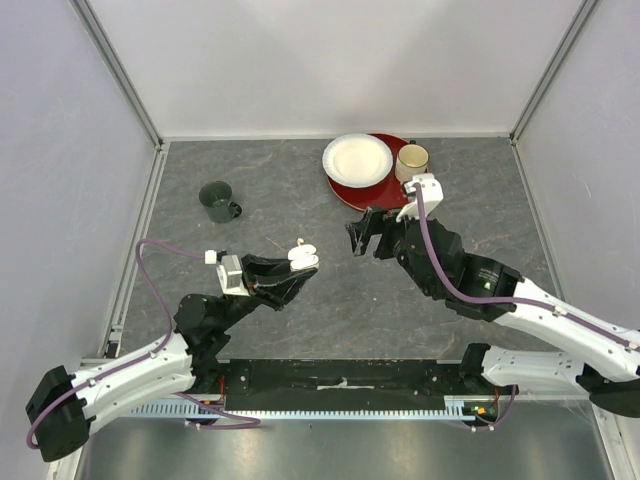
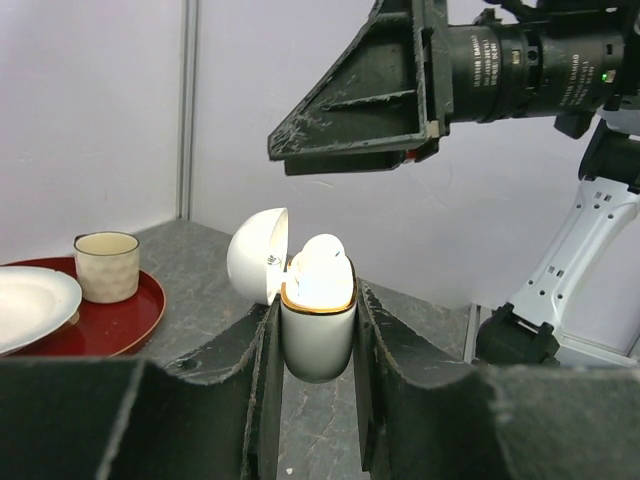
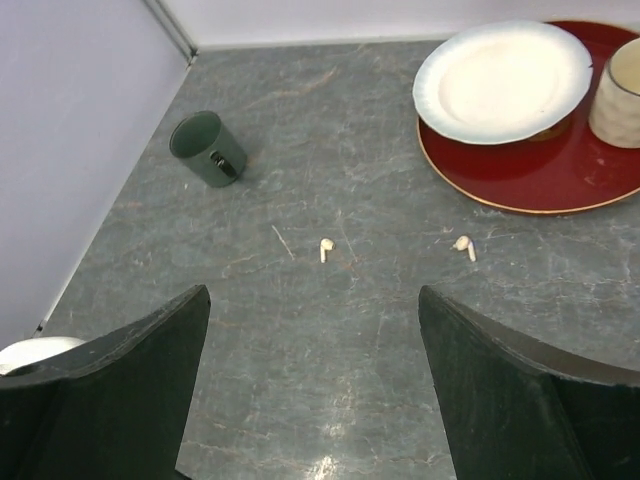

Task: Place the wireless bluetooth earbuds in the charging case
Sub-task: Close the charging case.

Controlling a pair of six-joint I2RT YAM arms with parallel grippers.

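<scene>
My left gripper is shut on the white charging case and holds it upright above the table. In the left wrist view the case sits between my fingers with its lid swung open to the left. Its inside is glaring white, so I cannot make out its contents. My right gripper is open and empty, just right of and above the case. It also shows in the left wrist view. In the right wrist view two white earbuds lie on the table beyond my open right gripper. Other earbuds are not in view.
A dark green mug stands at the back left. At the back right, a red tray carries a white plate and a beige cup. Walls close the table on three sides.
</scene>
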